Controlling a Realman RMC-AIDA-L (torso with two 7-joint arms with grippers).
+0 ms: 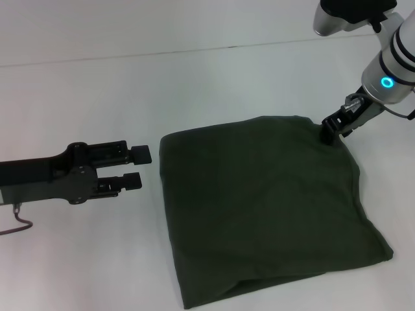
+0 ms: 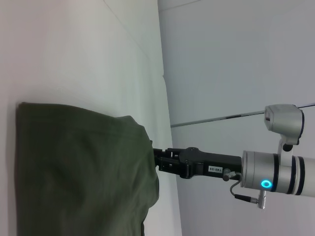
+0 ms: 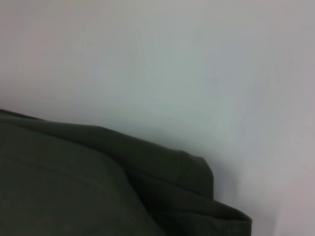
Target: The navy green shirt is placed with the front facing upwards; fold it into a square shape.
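The white table fills the view, and on it, right of centre, lies the navy green shirt, already folded down to a rough four-sided pad with its plain back upward, no print or collar showing. Its left edge runs fairly straight, its near edge shows stacked layers, and its right side bulges out toward the near right corner, so it reads as squarish rather than a clean square. On to the arms: the right pincer sits at the far right corner of the shirt, its dark fingers down on the cloth, and from the left wrist view the right pincer appears to be still partly open at that corner, where the fabric rises in a small hump. The right wrist camera shows only the layered corner of the shirt against the table. Over on the left, the left pincer hovers just beside the shirt's left edge, fingers apart, holding nothing and not touching the cloth. My read is that the folding is close to done and this is the tidying step. The next move likely calls for the right pincer to close on that corner, tidy it and let go.
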